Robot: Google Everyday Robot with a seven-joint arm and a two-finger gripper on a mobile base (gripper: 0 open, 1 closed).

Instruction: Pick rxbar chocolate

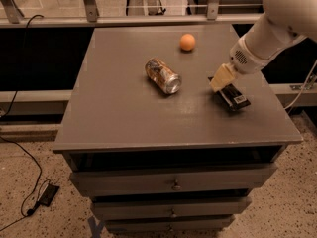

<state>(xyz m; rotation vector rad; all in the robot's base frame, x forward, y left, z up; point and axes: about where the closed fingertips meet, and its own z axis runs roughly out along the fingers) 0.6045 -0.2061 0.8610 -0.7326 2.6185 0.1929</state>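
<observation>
The rxbar chocolate (233,97), a flat dark bar with a white patch at its near end, is held in my gripper just above the grey cabinet top (124,113) at the right. My gripper (221,78) reaches in from the upper right on a white arm. Its pale tip is right at the bar's far left end, holding it. The far end of the bar is partly hidden by the gripper.
A dented shiny can (162,75) lies on its side in the middle of the top. A small orange ball (187,41) sits toward the back. The cabinet's right edge is close to the bar. Drawers are below; a cable lies on the floor at the left.
</observation>
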